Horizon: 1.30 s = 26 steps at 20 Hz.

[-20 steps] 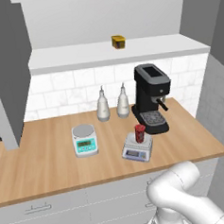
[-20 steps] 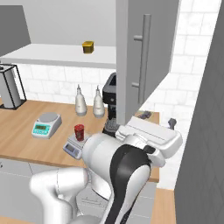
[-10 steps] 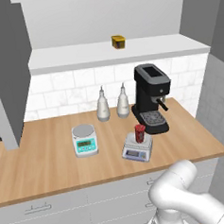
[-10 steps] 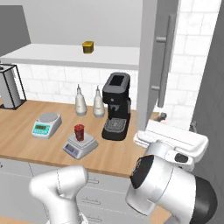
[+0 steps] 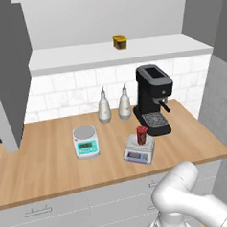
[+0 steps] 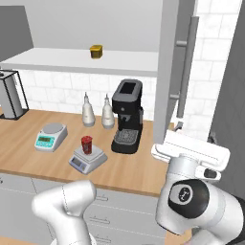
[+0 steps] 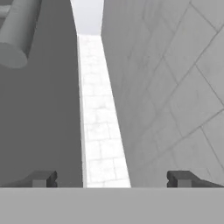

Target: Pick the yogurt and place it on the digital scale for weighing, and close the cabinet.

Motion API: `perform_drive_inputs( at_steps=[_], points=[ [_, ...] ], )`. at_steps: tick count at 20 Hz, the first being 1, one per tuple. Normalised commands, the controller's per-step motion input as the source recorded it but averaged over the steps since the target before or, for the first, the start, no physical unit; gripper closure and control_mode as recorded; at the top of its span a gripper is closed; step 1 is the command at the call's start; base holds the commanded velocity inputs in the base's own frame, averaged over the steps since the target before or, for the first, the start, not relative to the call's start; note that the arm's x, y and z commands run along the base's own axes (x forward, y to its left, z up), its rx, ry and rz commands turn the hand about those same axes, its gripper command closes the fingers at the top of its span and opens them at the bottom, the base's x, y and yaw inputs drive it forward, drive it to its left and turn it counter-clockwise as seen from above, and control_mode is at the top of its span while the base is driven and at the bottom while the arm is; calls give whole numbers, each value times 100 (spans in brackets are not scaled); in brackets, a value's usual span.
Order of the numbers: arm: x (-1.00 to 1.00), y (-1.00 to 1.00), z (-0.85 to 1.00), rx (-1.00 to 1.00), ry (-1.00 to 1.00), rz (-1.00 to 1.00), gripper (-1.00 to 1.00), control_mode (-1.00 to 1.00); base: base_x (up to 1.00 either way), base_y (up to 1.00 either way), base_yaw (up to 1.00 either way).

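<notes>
Currently the arm reaches far right beside the open cabinet door [image 6: 171,72], tool [image 7: 109,179] with tips spread apart and empty near its bar handle [image 7: 17,37], while the yogurt [image 5: 142,135] stands on the digital scale [image 5: 138,150] on the bench [image 5: 38,171].

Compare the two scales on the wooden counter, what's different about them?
The low light-grey digital scale with the squarish silver platter carries the small red yogurt cup; the round-platter scale with the teal front panel carries nothing. The square one has a bluish-grey sloped display and sits nearer the black coffee machine; the round one sits farther left in the left base view. Both rest flat on the wooden counter.
</notes>
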Motion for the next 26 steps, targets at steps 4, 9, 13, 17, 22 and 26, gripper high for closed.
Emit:
perform_drive_inputs(
  at_steps=[4, 9, 13, 17, 22, 26],
  points=[
    [0, 100, 30, 11, -81, 16, -100, -100, 0, 0, 0],
    [0, 100, 37, 3, -84, 11, -100, -100, 0, 0, 0],
    [0, 100, 44, 0, -85, 3, -100, -100, 0, 0, 0],
    [0, 100, 54, 0, -85, 0, -100, -100, 0, 0, 0],
    [0, 100, 60, 0, -84, 0, -100, -100, 0, 0, 0],
    [0, 100, 60, 0, -84, 0, -100, -100, 0, 0, 0]
  ],
)
